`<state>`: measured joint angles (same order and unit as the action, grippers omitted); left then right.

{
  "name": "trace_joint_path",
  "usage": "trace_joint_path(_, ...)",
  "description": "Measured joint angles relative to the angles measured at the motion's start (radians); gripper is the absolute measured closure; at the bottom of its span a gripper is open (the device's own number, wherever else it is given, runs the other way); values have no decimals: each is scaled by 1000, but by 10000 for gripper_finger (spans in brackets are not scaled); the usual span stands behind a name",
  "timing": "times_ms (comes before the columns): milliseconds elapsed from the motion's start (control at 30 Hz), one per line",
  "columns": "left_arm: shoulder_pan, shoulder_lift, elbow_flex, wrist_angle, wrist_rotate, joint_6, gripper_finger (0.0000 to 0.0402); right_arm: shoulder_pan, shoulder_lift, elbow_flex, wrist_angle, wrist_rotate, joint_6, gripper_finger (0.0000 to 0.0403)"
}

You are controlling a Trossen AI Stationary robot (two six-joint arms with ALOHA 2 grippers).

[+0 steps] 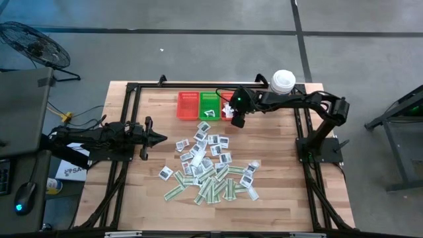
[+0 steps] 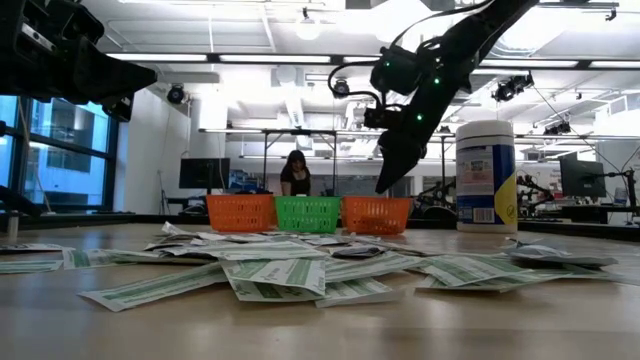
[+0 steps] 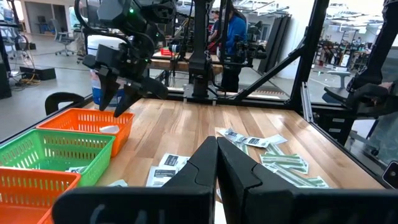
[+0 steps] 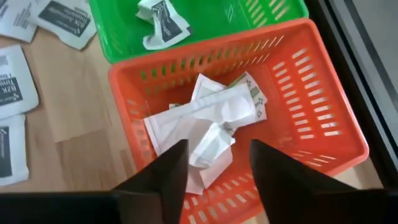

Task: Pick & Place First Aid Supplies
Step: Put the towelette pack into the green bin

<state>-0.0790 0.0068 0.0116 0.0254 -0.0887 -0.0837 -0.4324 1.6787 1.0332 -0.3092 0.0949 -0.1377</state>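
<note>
- The right tool (image 4: 214, 163) is held above the orange basket (image 4: 311, 124) nearest the white tub (image 1: 282, 81), with its fingers spread apart and nothing gripped between them.
- White packets (image 4: 205, 118) are seen lying crumpled in that orange basket, directly below the spread fingers.
- One more white packet (image 4: 163, 22) is found in the green basket (image 1: 210, 104) next to it.
- A third basket (image 1: 188, 105), orange-red, is placed on the other side of the green one.
- The remaining packets (image 1: 208, 168), white squares and green-and-white strips, are scattered over the middle of the bench (image 1: 277, 198).
- The left tool (image 1: 160, 137) is kept at the left side of the bench, beside the scattered pile, with its fingers pressed together and empty.
</note>
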Motion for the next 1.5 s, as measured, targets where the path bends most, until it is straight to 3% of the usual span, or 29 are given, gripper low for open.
trace_joint_path(200,0,0,0,0,0,0,400,8,-6,0,-1,50,83,185)
trace_joint_path(333,0,0,0,0,0,0,400,35,-30,0,-39,28,200,172)
trace_joint_path(600,0,0,0,0,0,0,400,100,-91,0,-172,4,388,182)
trace_joint_path(867,0,0,0,0,0,0,400,182,-149,0,-278,-25,435,191)
trace_joint_path(1233,0,0,0,0,0,0,400,320,-157,0,-392,-152,561,192)
trace_joint_path(1500,0,0,0,0,0,0,400,433,-157,0,-477,-165,711,192)
